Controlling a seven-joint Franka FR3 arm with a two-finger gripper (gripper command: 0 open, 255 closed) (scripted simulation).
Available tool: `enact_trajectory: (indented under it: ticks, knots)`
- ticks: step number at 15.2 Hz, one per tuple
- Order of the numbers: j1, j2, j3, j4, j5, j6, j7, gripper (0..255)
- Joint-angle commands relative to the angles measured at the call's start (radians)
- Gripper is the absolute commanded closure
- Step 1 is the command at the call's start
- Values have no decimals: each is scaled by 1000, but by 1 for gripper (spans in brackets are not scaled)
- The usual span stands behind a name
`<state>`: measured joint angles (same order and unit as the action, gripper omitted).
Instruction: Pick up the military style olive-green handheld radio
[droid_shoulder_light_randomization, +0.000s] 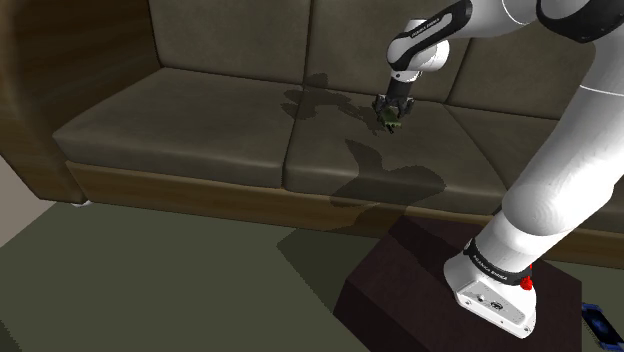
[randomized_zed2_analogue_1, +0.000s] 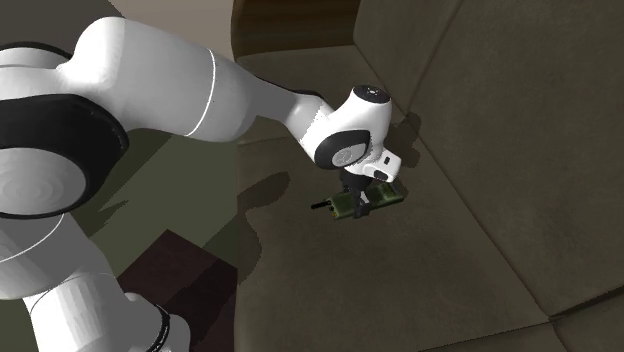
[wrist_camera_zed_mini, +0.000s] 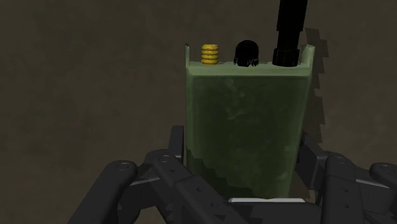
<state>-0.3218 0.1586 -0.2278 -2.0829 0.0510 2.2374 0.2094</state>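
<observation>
The black fingers (wrist_camera_zed_mini: 159, 170) are clasping the lower body of the olive-green radio (wrist_camera_zed_mini: 245, 121), just over the sofa's seat cushion (droid_shoulder_light_randomization: 200, 150). It is looking rigid, light and hard-cased, so the broad body, not the thin antenna (wrist_camera_zed_mini: 289, 28), is offering the safest hold.

- Dark olive-brown sofa (droid_shoulder_light_randomization: 230, 150), three seat cushions under matching back cushions, dimly lit.
- Along the sofa's lower front edge, a brown base strip (droid_shoulder_light_randomization: 200, 192).
- At the sofa's end, a curved dark armrest (droid_shoulder_light_randomization: 30, 110); beneath that corner, a small pale foot (droid_shoulder_light_randomization: 80, 203).
- In front of the sofa, dull grey-green floor (droid_shoulder_light_randomization: 150, 270).
- Soft shadows across the sofa's middle seat.
</observation>
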Motion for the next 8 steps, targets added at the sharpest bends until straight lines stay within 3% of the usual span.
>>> enact_trajectory:
  ticks: [1,8]
  knots:
    - [0,1,0,-2,0,0,0,255]
    - [3,-32,-2,30,-11,-64,10,255]
